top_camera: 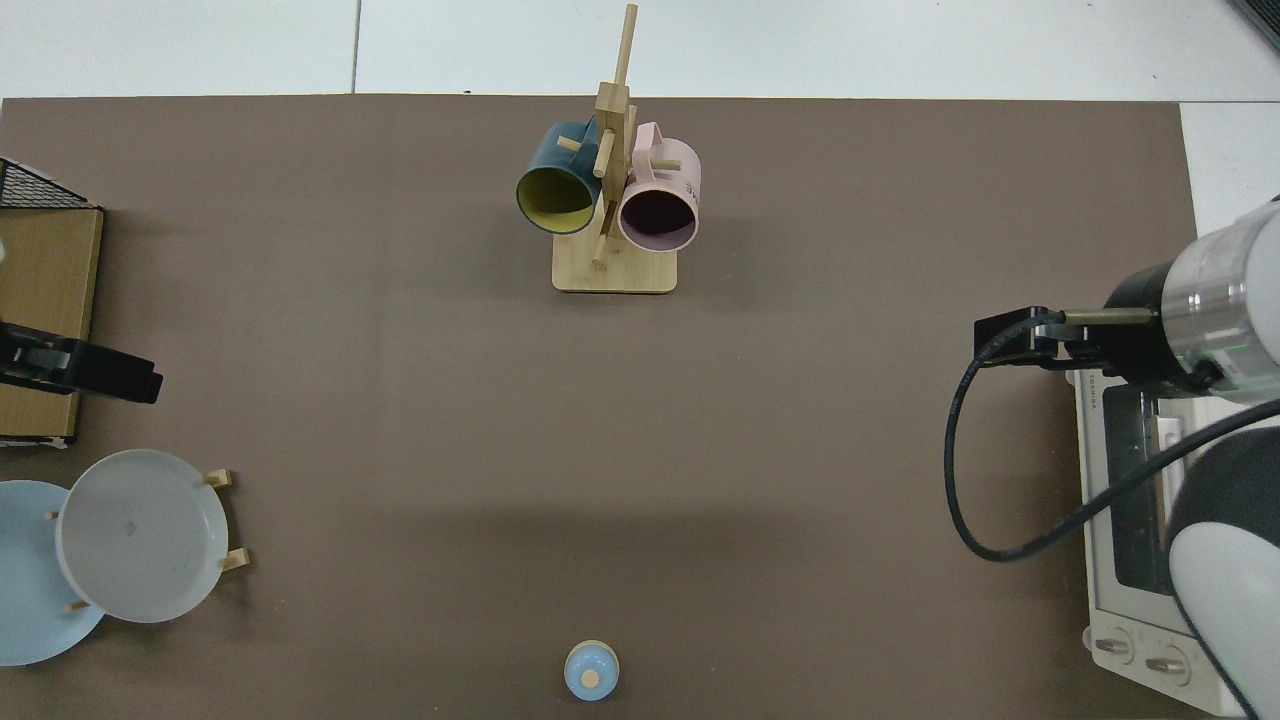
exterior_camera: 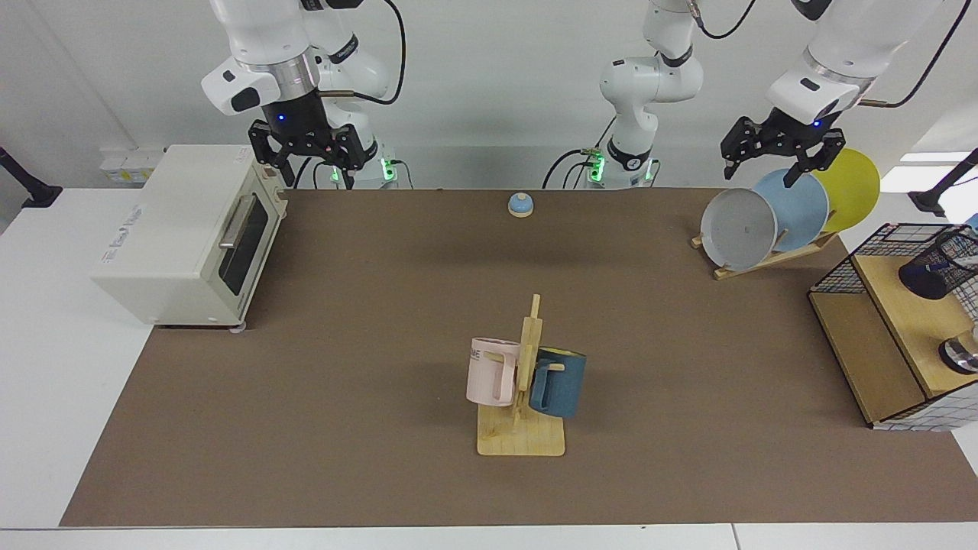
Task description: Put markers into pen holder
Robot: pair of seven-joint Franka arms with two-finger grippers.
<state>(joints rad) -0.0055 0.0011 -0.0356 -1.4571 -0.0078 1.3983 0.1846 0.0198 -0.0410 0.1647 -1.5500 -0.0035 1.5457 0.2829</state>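
Note:
The pen holder [exterior_camera: 946, 265], a small black mesh cup, stands on the upper wooden shelf at the far right edge of the facing view. One marker [exterior_camera: 960, 261] shows white and blue through its mesh. My left gripper [exterior_camera: 764, 169] hangs open and holds nothing, high above the plate rack and well back from the holder. My right gripper [exterior_camera: 315, 176] waits open above the toaster oven's back corner, also with nothing in it. The top view shows neither the pen holder nor a marker.
A black wire basket frame [exterior_camera: 848, 263] with wooden shelves encloses the holder. A rack holds grey, blue and yellow plates [exterior_camera: 739, 228]. A mug tree [exterior_camera: 522, 397] stands mid-table, a toaster oven [exterior_camera: 183, 237] on the other side, and a small blue bell [exterior_camera: 520, 204] at the back.

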